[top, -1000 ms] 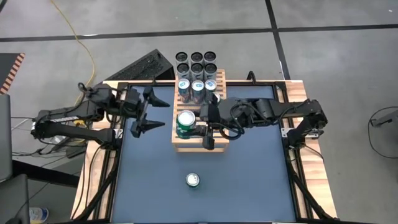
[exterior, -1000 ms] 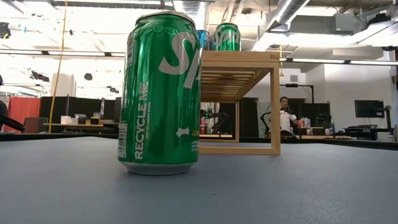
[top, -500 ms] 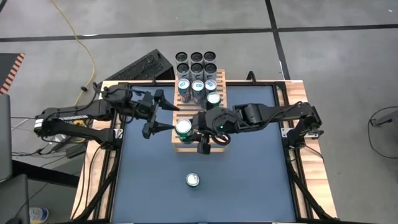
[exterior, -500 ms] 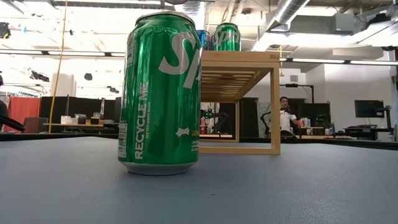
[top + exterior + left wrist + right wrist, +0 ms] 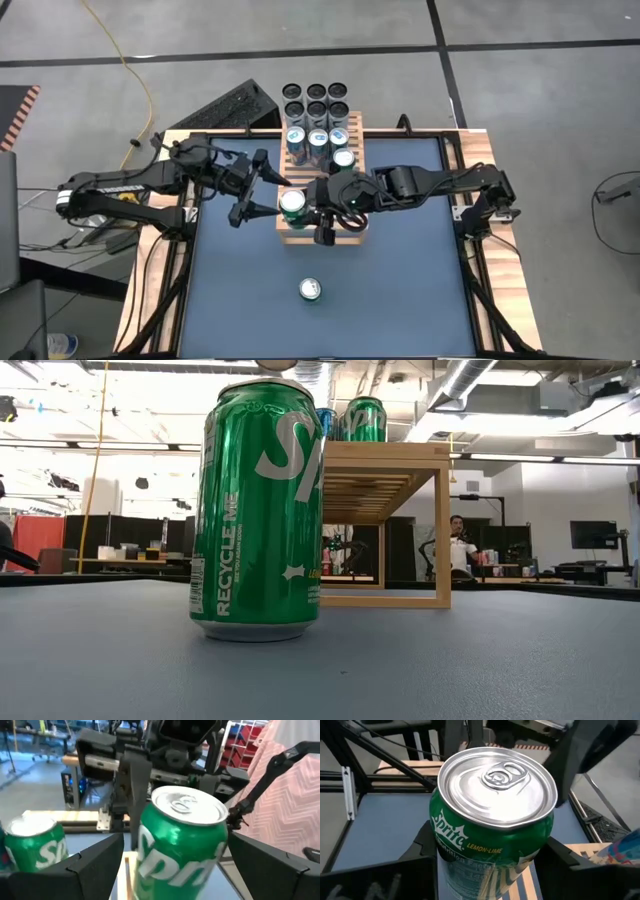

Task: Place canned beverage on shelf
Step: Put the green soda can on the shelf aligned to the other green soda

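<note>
R arm reaches in from the table's right side, stretched across the shelf (image 5: 322, 190), w/ right gripper (image 5: 308, 212) over the shelf's near-left part, its fingers clamped on either side of an upright green Sprite can (image 5: 293, 204) whose base is well above the slats. L arm comes in from the left edge, elbow bent, left gripper (image 5: 262, 189) level and pointed at that same can, fingers (image 5: 95, 865) spread wide to each side of it w/o touching. Second green can (image 5: 311, 290) stands alone on the blue table (image 5: 400, 290) nearer the front, well apart from the shelf; more cans (image 5: 318, 138) sit at the shelf's far end.
</note>
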`<state>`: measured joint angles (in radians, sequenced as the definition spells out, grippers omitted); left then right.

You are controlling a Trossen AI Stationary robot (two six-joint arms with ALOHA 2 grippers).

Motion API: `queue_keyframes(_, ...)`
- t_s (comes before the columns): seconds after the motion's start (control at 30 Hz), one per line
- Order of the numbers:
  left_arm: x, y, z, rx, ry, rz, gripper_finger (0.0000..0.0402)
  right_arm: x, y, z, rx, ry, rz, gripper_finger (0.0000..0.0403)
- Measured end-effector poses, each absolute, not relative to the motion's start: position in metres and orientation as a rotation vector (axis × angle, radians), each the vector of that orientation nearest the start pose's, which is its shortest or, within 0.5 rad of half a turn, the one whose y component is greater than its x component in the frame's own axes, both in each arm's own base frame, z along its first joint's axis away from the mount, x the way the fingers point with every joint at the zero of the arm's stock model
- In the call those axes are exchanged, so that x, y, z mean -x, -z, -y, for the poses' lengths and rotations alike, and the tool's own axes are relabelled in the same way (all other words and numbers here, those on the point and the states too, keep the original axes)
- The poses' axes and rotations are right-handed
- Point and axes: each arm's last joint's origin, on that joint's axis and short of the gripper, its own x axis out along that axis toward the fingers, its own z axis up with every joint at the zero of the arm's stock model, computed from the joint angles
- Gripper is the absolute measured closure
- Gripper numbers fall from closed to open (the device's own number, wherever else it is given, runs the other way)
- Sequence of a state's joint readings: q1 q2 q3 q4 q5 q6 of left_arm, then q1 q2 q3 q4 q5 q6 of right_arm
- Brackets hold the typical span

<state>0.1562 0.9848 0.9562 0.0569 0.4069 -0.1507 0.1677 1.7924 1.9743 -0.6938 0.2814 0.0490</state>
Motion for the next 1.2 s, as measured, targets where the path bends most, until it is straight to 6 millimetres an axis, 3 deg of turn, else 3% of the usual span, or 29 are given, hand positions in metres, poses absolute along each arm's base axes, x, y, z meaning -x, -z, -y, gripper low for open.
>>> queue_keyframes(0.53,-0.239,-0.373,-0.023,0.117,0.319,0.057,0.0055,-0.389,-0.420,-0.056,0.065,0.106,-0.474,0.0219)
queue_keyframes(0.8,-0.242,-0.375,-0.023,0.107,0.324,0.093,0.0057,-0.389,-0.419,-0.053,0.077,0.109,-0.479,0.0219)
queue_keyframes(1.2,-0.244,-0.373,-0.024,0.117,0.318,0.080,0.0122,-0.389,-0.419,-0.053,0.080,0.109,-0.485,0.0212)
